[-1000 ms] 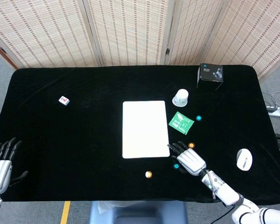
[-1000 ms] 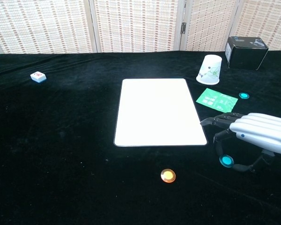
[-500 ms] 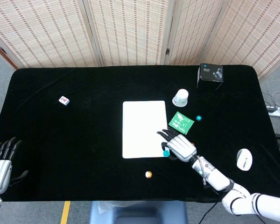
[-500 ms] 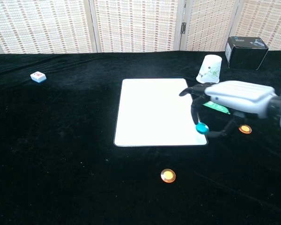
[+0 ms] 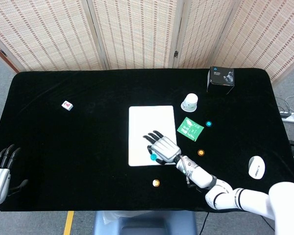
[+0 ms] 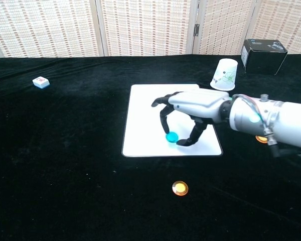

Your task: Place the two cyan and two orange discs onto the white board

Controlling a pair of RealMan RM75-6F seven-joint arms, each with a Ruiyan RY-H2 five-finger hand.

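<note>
Over white board (image 6: 145, 120), cyan disc (image 6: 171, 136) between fingers (image 6: 164, 116)

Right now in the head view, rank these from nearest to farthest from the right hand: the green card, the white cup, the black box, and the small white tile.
Measured from the right hand:
1. Green card, just off the board's right edge.
2. White cup, behind the card.
3. Black box, far right corner of the table.
4. Small white tile, far out on the left side.

cyan disc (image 6: 171, 136), orange disc (image 6: 179, 188), white board (image 6: 150, 120), black table (image 6: 65, 150)
</note>
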